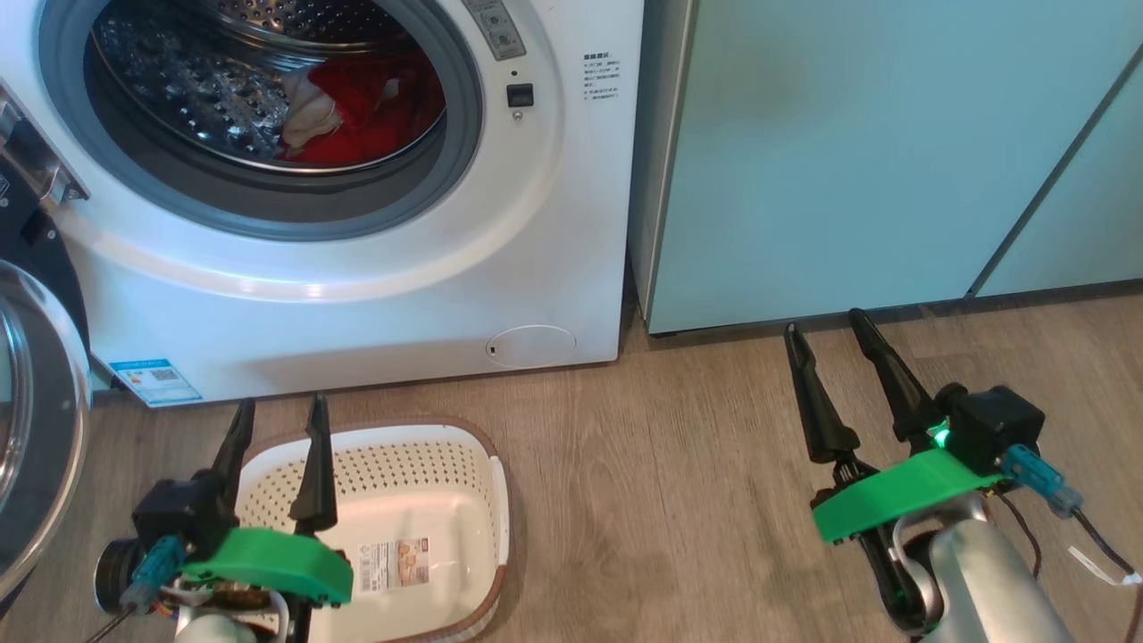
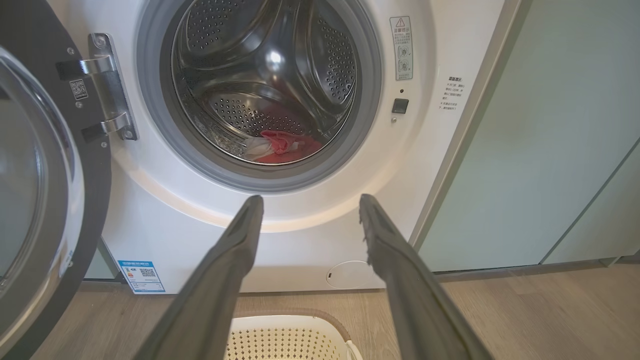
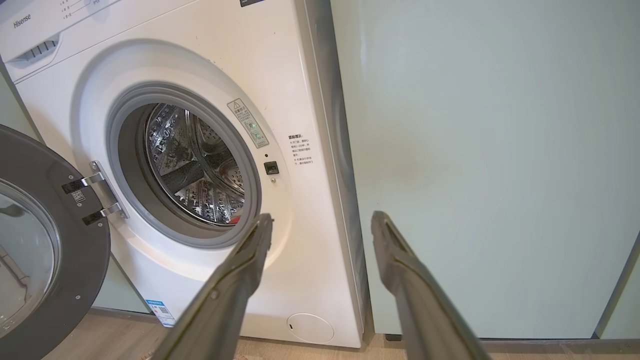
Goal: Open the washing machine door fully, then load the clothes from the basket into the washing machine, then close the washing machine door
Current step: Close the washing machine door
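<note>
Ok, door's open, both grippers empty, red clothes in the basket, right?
No: the red clothes lie in the washer drum; the basket is empty, as the head view shows. Door open, left gripper and right gripper empty: correct.

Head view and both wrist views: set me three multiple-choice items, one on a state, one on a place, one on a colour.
1. The basket is: A empty; B half full; C overturned.
2. Relative to the washing machine, the clothes lie: A beside it; B inside its drum; C on top of it.
3. The bigger piece of the clothes is: A blue; B red; C black.

Answers:
1. A, its white bottom and label sticker show bare.
2. B, the fabric lies behind the grey ring, at the drum's bottom.
3. B, red cloth lies beside a smaller white piece.
</note>
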You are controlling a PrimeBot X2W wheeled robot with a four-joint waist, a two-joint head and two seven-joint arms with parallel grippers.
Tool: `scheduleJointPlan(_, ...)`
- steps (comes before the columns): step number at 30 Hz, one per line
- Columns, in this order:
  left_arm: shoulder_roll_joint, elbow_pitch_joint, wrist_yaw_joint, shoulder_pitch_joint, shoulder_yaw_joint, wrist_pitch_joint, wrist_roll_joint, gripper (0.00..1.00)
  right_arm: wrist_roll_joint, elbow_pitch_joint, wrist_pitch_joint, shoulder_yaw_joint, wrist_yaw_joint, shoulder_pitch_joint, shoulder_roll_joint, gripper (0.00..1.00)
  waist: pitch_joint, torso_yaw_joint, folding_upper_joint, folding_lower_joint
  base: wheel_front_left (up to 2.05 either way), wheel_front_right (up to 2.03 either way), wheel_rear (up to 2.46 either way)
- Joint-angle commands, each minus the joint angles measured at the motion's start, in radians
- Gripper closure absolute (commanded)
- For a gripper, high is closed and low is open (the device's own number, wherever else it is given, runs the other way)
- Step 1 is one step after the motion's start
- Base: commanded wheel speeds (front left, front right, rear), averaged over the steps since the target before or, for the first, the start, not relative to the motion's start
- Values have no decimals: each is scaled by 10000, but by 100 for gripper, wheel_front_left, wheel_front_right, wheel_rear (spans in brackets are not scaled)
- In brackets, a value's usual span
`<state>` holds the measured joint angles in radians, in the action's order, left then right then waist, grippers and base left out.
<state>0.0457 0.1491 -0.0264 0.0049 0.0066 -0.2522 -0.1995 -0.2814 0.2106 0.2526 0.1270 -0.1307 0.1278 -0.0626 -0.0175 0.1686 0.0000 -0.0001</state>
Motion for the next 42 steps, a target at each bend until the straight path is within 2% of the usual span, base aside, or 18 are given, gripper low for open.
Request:
scheduleJointPlan(1, 46, -320, 36, -266, 316, -95, -39, 0, -3, -322, 92, 225, 0, 171, 79, 0, -7, -5, 0, 1, 0, 0, 0)
scheduleJointPlan(13, 45, 40, 89, -361, 360, -95, -260, 0, 30, -344, 92, 185, 0, 164, 82, 0, -43, -48, 0, 1, -30, 30, 0)
scheduleJointPlan(31, 45, -156, 135, -404, 388, -95, -79, 0, 56, -333, 92, 138, 0, 113, 88, 0, -84, -248, 0, 1, -180, 180, 0)
scheduleJointPlan(42, 45, -175, 193, -367, 406, -95, -65, 0, 33, -298, 92, 158, 0, 124, 96, 0, -81, -304, 0, 1, -76, 76, 0)
